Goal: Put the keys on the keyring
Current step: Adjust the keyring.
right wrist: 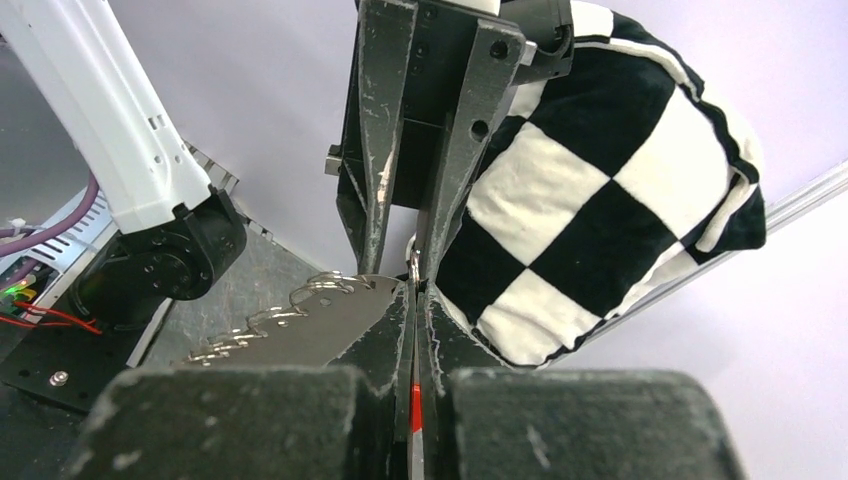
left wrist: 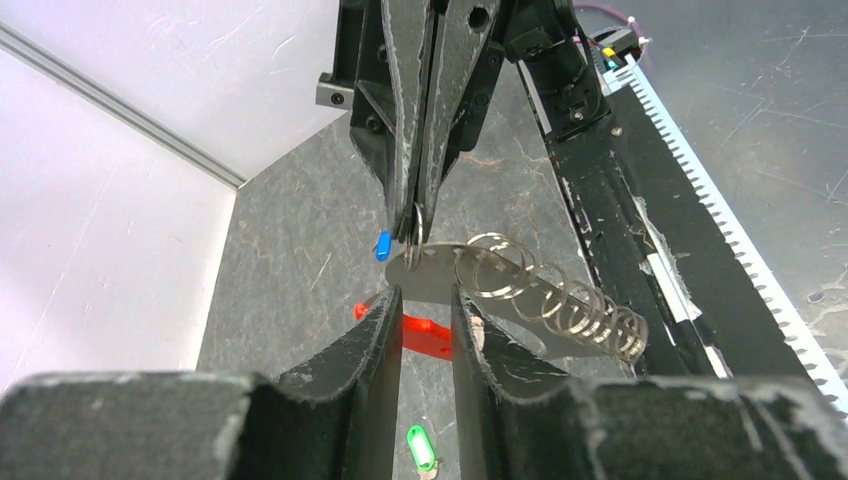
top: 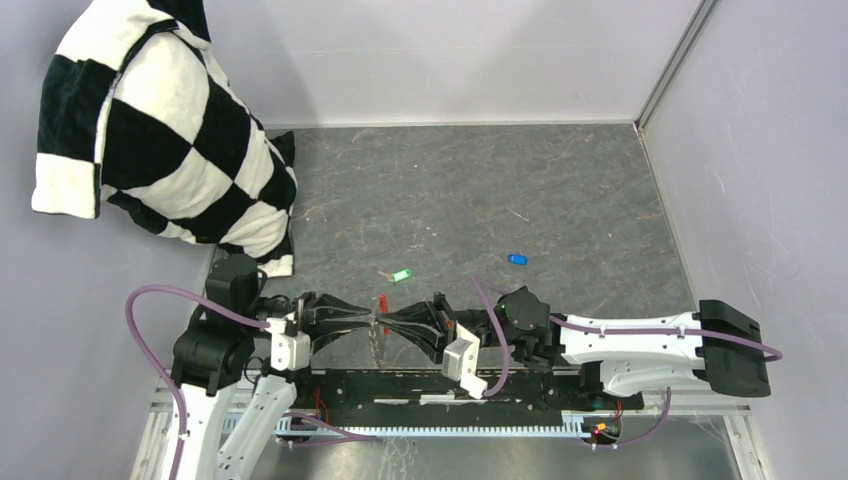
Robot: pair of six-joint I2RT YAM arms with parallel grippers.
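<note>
The keyring hangs between my two grippers near the table's front edge. Its red tag [top: 382, 303] sticks out behind them and its grey strap [top: 377, 346] dangles below. My right gripper [top: 390, 326] is shut on the keyring; a sliver of the red tag [right wrist: 414, 410] shows between its pressed fingers. My left gripper [top: 364, 322] faces it with its jaws a little apart, and its tips [left wrist: 425, 295] are at the grey strap [left wrist: 540, 305]. The red tag [left wrist: 425, 335] shows through that gap. The green key [top: 401, 275] and the blue key [top: 517, 259] lie loose on the table beyond.
A black-and-white checkered cushion [top: 160, 130] leans in the far left corner. White walls close the table at the back and right. A black rail [top: 450, 390] with cables runs along the near edge below the grippers.
</note>
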